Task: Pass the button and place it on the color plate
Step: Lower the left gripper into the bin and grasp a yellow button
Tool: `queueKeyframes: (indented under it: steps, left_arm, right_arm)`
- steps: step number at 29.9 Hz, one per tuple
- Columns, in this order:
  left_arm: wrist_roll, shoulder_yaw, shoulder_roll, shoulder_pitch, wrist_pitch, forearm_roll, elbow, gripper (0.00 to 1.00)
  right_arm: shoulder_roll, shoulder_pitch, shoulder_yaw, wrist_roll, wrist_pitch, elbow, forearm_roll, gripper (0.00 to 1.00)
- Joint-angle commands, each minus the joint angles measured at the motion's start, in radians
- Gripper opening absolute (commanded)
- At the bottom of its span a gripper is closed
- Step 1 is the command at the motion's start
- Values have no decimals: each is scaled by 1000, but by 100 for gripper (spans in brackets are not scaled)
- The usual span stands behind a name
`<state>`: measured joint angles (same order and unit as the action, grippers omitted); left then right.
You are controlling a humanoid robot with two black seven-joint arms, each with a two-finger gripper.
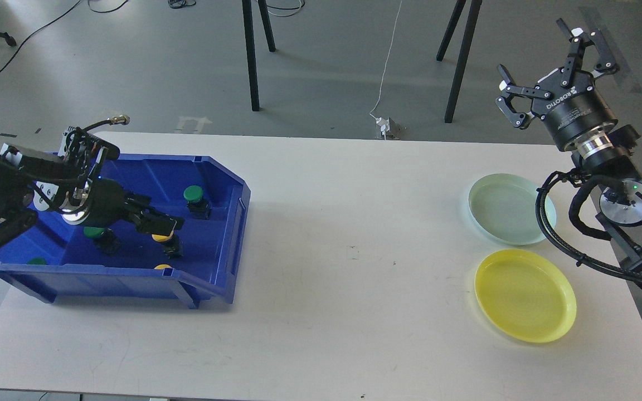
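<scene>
While the left gripper [166,227] reaches low into the blue bin [226,245], fingers open just above a yellow button [161,238], the right gripper [549,67] hangs raised, fingers spread.

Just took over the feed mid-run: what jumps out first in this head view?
The blue bin at the table's left grabs the eye, with the left gripper reaching inside it right over a yellow button; green buttons sit nearby in the bin. At the far right, a yellow plate and a pale green plate lie empty on the white table. Above them, the right gripper hangs wide open in the air.
</scene>
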<state>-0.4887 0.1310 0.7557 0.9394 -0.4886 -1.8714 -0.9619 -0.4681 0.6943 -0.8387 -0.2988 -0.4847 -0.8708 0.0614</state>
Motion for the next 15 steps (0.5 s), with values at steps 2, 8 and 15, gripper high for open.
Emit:
queueKeyframes:
  steps: [2, 8, 15]
  left_arm:
    - [0, 1, -4, -10, 0, -5, 3, 99]
    - [0, 1, -42, -33, 0, -6, 51, 99]
    - [0, -1, -84, -53, 0, -5, 109, 98]
  right_arm:
    - [0, -6, -3, 0, 0, 0, 0, 99]
    - [0, -6, -5, 0, -2, 0, 0, 99]
    - [0, -7, -7, 0, -2, 0, 0, 99]
